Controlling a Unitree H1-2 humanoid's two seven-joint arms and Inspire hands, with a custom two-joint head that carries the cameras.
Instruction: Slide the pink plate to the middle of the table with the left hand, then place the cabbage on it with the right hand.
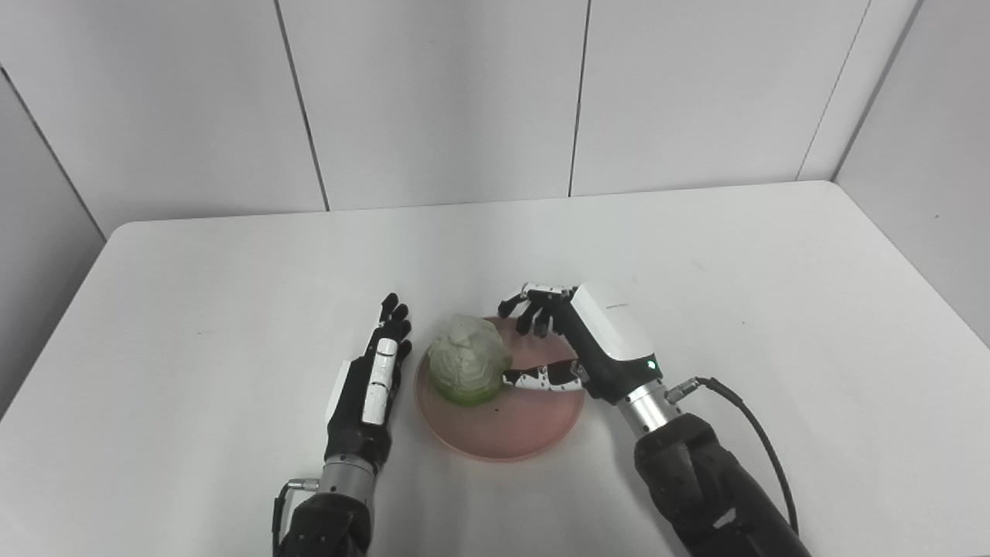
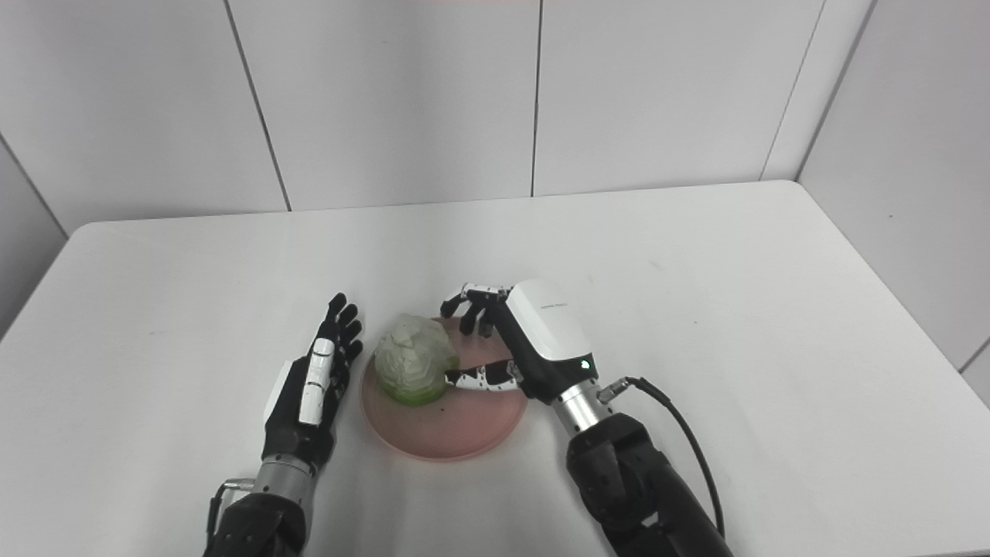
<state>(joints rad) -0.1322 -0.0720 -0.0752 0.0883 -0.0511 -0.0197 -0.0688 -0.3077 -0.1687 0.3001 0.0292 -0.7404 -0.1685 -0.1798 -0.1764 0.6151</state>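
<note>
Left eye view: cabbage (image 1: 469,360) on pink plate (image 1: 510,433)

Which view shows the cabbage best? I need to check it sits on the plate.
The left eye view: the cabbage appears slightly larger, resting on the pink plate, left part. The right eye view shows the same cabbage, equally unobstructed, from slightly aside.

head cameras, looking down, table (image 1: 232,263) shared

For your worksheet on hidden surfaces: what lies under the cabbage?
The cabbage sits on the pink plate, toward its left side. The plate surface directly beneath it is covered, so nothing can be seen there.
</note>
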